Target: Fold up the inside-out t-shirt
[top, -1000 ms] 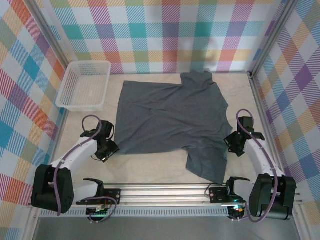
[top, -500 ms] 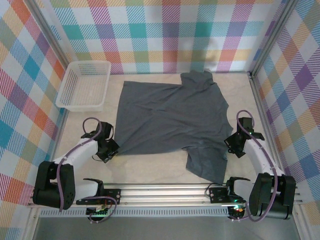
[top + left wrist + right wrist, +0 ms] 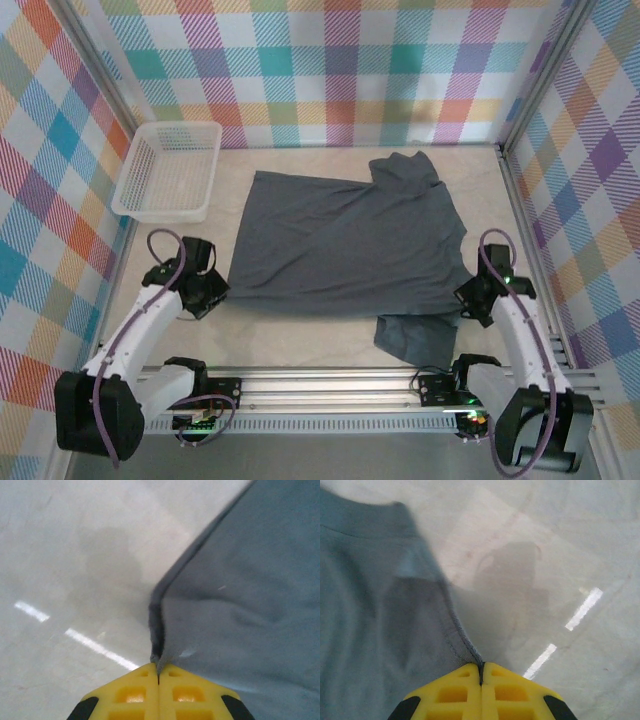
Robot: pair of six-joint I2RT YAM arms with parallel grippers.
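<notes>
While the left claw (image 3: 158,674) and right claw (image 3: 481,672) each pinch its edge, the dark grey soft t-shirt (image 3: 340,240) lies on the tabletop (image 3: 300,345).

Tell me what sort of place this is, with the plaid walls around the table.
Most likely a robot test cell, not a home: bright plaid wall panels box in a pale tabletop, a metal mounting rail runs along its near edge, and a dark slate-grey soft-fabric t-shirt lies spread as the workpiece.

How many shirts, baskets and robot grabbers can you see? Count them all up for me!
t-shirt: 1
basket: 1
grippers: 2, the left gripper and the right gripper, both pinching the t-shirt
Total: 4
</notes>
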